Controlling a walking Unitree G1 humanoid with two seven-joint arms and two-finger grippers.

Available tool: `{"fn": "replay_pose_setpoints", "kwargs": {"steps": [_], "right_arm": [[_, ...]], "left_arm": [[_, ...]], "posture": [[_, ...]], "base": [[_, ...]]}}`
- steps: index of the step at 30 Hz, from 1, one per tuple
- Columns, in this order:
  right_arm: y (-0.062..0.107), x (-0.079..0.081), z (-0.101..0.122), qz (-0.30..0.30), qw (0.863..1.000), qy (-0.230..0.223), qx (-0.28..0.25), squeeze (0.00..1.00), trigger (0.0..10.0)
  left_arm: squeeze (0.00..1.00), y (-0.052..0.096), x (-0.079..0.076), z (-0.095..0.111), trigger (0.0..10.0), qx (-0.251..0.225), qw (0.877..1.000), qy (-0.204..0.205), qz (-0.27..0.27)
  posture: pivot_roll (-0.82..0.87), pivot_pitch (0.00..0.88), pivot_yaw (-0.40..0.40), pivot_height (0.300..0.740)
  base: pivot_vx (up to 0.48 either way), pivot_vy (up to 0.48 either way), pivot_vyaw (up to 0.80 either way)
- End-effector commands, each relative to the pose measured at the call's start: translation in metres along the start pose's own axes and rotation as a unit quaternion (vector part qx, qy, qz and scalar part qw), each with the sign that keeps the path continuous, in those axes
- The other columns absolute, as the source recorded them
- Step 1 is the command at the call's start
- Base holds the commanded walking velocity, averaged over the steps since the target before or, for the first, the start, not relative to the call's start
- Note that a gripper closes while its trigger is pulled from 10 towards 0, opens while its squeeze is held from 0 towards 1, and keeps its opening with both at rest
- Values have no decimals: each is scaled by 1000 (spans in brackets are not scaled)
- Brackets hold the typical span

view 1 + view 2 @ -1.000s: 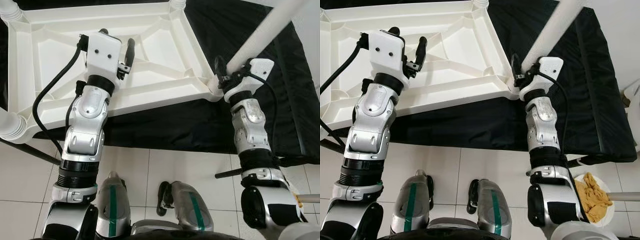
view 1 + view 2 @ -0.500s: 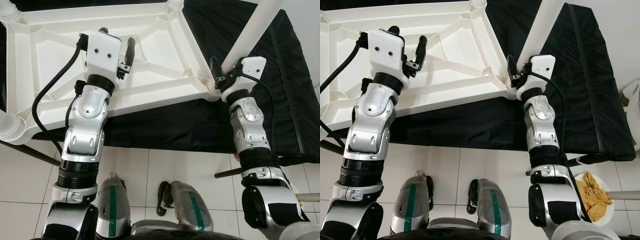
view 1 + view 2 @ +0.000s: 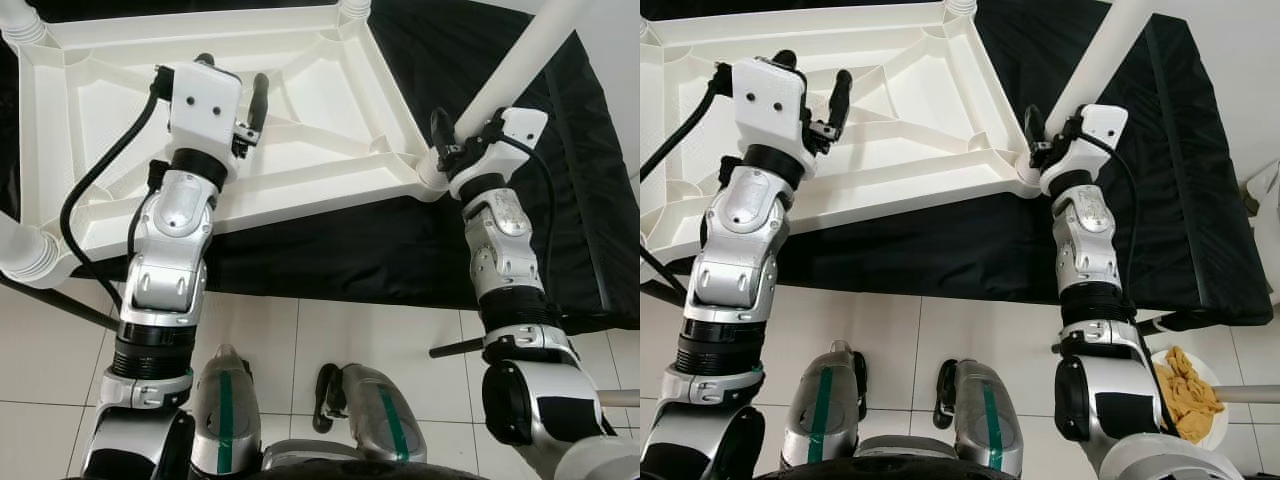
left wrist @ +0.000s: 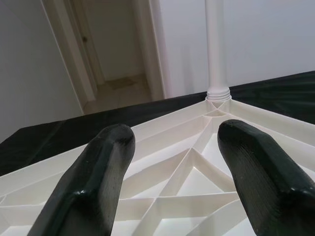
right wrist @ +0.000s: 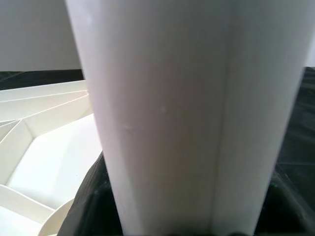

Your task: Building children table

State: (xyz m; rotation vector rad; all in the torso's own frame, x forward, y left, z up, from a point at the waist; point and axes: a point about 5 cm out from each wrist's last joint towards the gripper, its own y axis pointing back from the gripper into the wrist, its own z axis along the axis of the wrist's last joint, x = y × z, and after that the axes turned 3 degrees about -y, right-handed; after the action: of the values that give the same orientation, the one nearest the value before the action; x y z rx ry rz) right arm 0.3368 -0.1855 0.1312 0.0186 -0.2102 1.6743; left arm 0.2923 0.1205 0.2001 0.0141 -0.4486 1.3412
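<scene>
The white tabletop [image 3: 150, 120] lay upside down, ribs upward, on a black cloth [image 3: 330, 250] spread over a low surface, with white tiled floor [image 3: 330, 350] nearer the robot. The right gripper [image 3: 455, 150] was clenched round a long white leg [image 3: 520, 60] at the tabletop's near right corner socket [image 3: 428, 172], the leg standing about upright. To my eye the step was seating that leg: it wanted keeping upright over the socket while pushing or twisting, or it would bind. The left gripper [image 3: 825, 105] hovered over the ribbed underside, fingers [image 4: 93, 182] apart and holding nothing; pressing down there would steady the top against sliding on the cloth. Another leg [image 4: 216, 44] already stood in the far corner. Beyond it were pale walls and a doorway [image 4: 113, 44]. A white bucket with a yellowish cloth [image 3: 1185, 395] sat on the floor to the near right.
</scene>
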Motion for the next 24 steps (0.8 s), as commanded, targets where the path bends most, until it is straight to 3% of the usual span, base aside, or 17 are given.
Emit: {"fn": "replay_pose_setpoints", "kwargs": {"steps": [1,16,18,24], "right_arm": [[19,-12,-43,-43,993,-24,107,0,10000],[17,-9,-42,-52,994,-23,97,0,10000],[18,-6,-40,-88,993,-22,73,0,10000],[16,3,-37,-122,991,-16,49,0,10000]], "left_arm": [[0,2,0,-1,10000,7,1000,-6,16],[0,2,2,-1,10000,7,1000,-8,17],[0,1,2,0,10000,7,1000,-8,17],[0,0,2,0,10000,6,1000,-8,17]], "posture": [[166,53,-77,740],[169,50,-77,740],[171,48,-77,740],[172,45,-76,740]], "base": [[0,0,0],[0,0,0],[0,0,0],[0,0,0]]}}
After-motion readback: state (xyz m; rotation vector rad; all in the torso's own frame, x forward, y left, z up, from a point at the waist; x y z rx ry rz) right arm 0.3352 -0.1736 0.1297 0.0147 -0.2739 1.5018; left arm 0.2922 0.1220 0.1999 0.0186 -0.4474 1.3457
